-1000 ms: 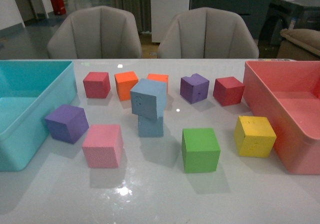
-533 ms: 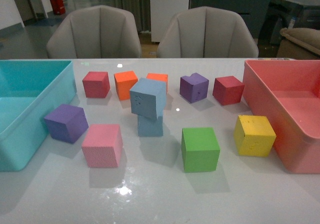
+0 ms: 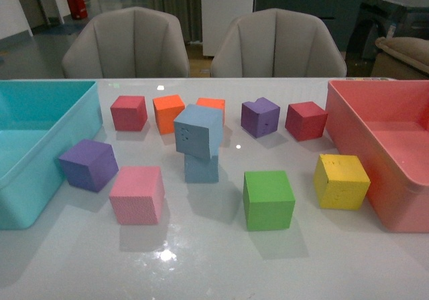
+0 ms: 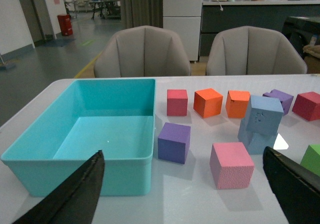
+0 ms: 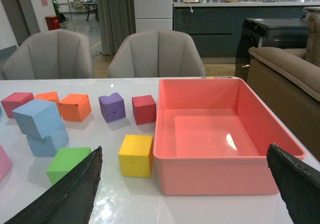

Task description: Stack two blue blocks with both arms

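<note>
One pale blue block (image 3: 199, 131) sits tilted and askew on top of the other blue block (image 3: 202, 169) near the table's middle. The same pair shows in the left wrist view, upper block (image 4: 264, 115) on lower block (image 4: 255, 139), and in the right wrist view, upper (image 5: 38, 117) on lower (image 5: 47, 140). Neither arm appears in the front view. My left gripper (image 4: 187, 191) is open, well back from the stack, near the teal bin. My right gripper (image 5: 192, 189) is open, in front of the pink bin, holding nothing.
A teal bin (image 3: 40, 179) stands at the left, a pink bin (image 3: 348, 122) at the right. Around the stack lie pink (image 3: 137, 194), green (image 3: 268, 199), yellow (image 3: 342, 181), two purple (image 3: 88, 164) (image 3: 261, 117), two red (image 3: 129, 112) (image 3: 306, 120) and two orange cubes (image 3: 169, 113) (image 3: 212, 105). Two chairs stand behind the table.
</note>
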### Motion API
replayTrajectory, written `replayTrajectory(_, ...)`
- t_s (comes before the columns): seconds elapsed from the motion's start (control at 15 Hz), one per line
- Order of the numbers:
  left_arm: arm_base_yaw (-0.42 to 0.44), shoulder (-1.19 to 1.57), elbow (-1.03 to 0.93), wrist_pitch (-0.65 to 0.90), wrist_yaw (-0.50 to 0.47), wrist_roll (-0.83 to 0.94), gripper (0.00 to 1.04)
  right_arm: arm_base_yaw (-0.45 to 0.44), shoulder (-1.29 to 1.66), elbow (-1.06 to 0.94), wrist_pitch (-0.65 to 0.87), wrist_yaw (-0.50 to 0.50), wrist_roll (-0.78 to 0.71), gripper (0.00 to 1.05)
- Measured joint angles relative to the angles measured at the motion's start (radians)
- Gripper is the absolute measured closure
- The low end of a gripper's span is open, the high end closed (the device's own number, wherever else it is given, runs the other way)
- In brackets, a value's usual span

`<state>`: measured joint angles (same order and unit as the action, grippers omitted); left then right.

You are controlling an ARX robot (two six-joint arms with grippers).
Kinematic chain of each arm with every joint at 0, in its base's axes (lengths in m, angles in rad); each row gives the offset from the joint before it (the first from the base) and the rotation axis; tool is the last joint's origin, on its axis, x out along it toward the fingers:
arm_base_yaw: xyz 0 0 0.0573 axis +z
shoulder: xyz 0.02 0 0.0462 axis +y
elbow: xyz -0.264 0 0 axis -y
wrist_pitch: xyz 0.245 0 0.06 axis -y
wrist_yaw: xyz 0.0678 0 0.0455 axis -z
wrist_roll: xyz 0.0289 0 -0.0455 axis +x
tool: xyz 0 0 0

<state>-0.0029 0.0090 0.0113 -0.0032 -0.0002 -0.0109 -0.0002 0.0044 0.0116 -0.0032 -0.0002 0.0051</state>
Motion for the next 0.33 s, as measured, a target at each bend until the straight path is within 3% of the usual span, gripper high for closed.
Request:
replayTrajectory(0.07,0.000,0.000,0.000,0.000,0.000,0.000,0.06,0.000,0.000,0.000,0.000,0.000,0.000,0.06)
replayTrajectory(0.33,0.000,0.000,0.000,0.000,0.000,0.000,0.07,0.000,0.000,0.000,0.000,0.000,0.000,0.06)
